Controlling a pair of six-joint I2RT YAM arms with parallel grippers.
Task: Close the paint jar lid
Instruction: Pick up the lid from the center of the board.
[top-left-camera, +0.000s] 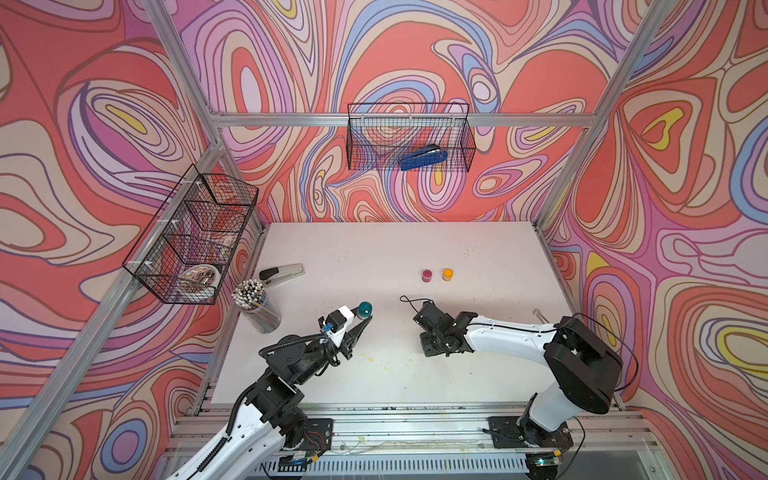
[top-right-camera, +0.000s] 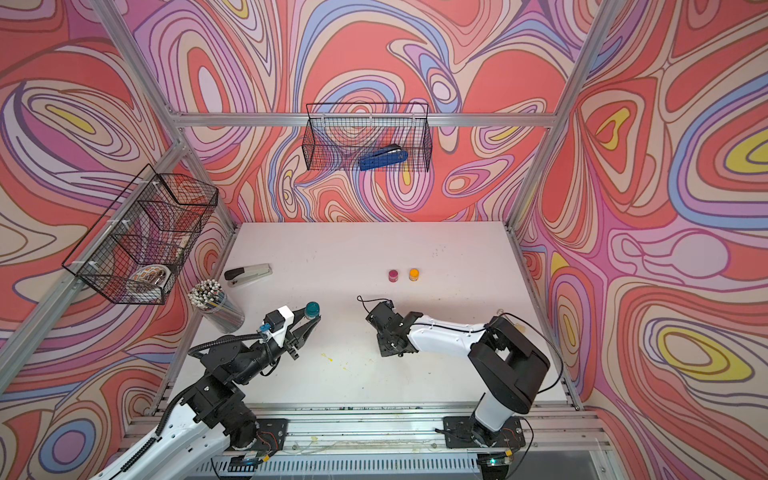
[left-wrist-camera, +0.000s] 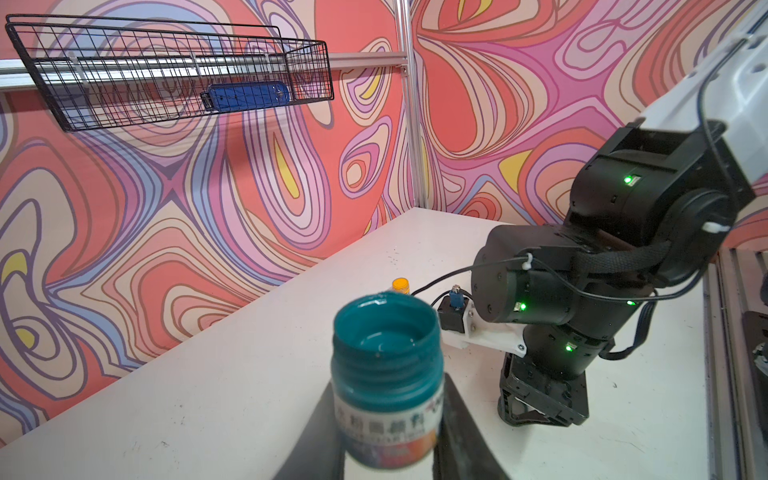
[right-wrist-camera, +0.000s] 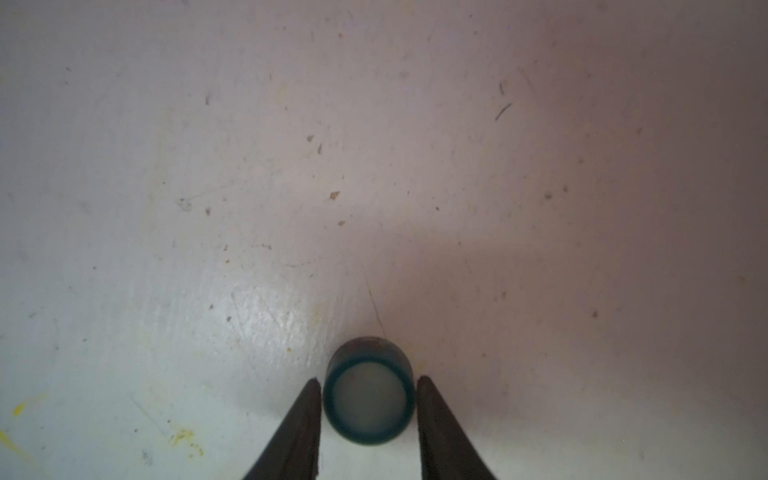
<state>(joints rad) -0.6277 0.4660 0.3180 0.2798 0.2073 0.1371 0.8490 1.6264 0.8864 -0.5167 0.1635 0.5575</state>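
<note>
An open teal paint jar (top-left-camera: 365, 308) (top-right-camera: 312, 309) stands upright between the fingers of my left gripper (top-left-camera: 363, 314) (left-wrist-camera: 388, 399), which is shut on its labelled body; its threaded neck (left-wrist-camera: 386, 353) is bare. The teal lid (right-wrist-camera: 369, 399) lies on the white table, hollow side up, seen only in the right wrist view. My right gripper (right-wrist-camera: 369, 379) points straight down over it, one finger on each side with a thin gap showing on both sides. In both top views the right wrist (top-left-camera: 434, 332) hides the lid.
Closed magenta (top-left-camera: 427, 275) and orange (top-left-camera: 447, 273) paint jars stand at mid-table toward the back. A stapler (top-left-camera: 281, 274) and a cup of pencils (top-left-camera: 255, 305) sit at the left edge. Wire baskets (top-left-camera: 409, 137) (top-left-camera: 191, 237) hang on the walls. Yellow paint specks (top-left-camera: 368, 357) mark the table.
</note>
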